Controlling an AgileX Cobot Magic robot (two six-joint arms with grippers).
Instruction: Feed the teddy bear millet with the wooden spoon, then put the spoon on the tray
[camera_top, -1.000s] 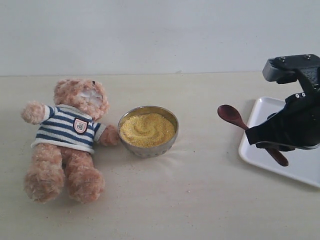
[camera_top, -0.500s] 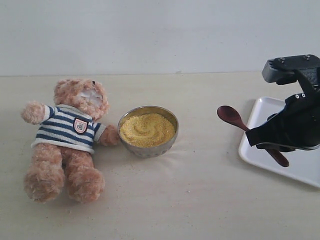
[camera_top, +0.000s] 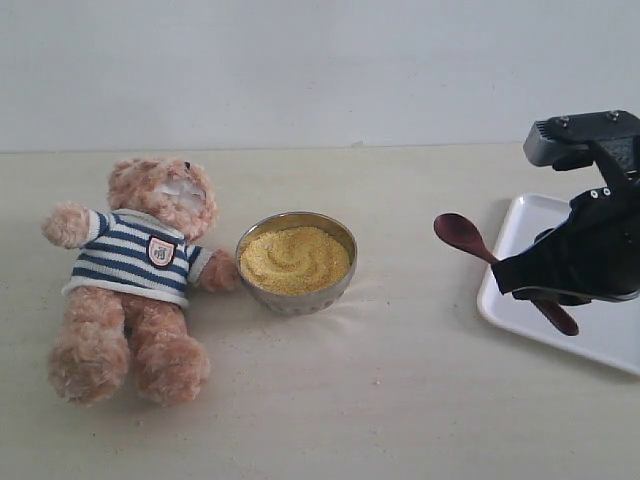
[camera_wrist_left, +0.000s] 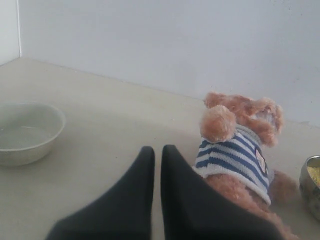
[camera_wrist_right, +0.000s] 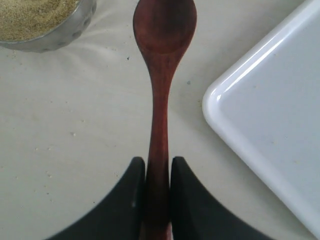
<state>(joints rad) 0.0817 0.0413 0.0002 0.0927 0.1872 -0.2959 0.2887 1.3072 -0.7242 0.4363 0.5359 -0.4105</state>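
Right fingers (camera_wrist_right: 137, 185) pinch wooden spoon (camera_wrist_right: 161, 85) beside tray (camera_wrist_right: 280, 125)

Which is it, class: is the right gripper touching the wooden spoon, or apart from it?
Touching. The right wrist view shows the right gripper shut on the wooden spoon, both fingers pressed against its handle with no gap.

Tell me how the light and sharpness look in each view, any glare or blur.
Exterior view: soft even light, faint shadows, the teddy bear has a washed-out muzzle. Left wrist view: hazy, dark jaws showing no detail. Right wrist view: sharpest, glare streak along the rim of the tray, sheen on the wooden spoon.
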